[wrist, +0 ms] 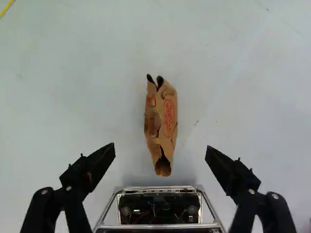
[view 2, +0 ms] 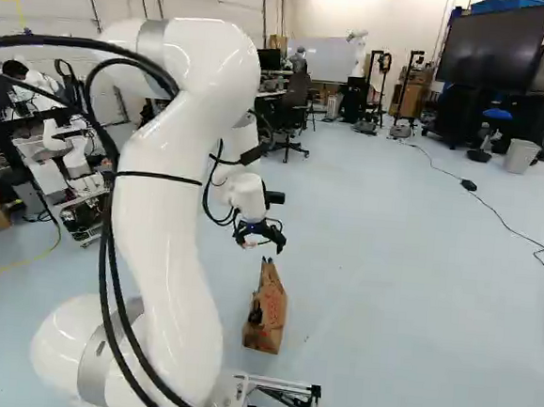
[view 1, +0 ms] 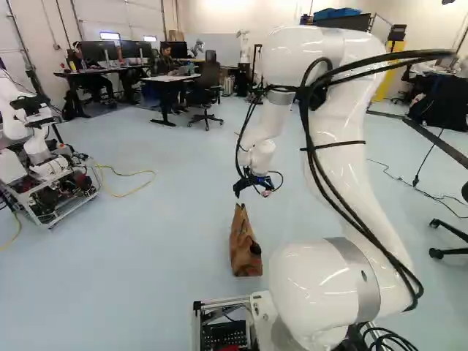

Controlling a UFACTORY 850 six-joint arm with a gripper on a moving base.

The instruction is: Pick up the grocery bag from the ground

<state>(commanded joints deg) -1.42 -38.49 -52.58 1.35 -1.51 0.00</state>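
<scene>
Gripper [wrist: 160, 147]: fingers spread apart, nothing held. Paper bag [wrist: 168, 116] is seen below on the floor [wrist: 73, 97], toward twelve o'clock from the gripper; base frame [wrist: 160, 188] is seen at six o'clock from the bag. Approach judged in hand; lowering over the bag's top, then closure, is called for.

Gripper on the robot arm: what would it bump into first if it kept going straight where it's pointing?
Probably the paper bag. The gripper points down at it with its fingers apart, so the bag might slip between them. How far down it is, I can't tell.
</scene>
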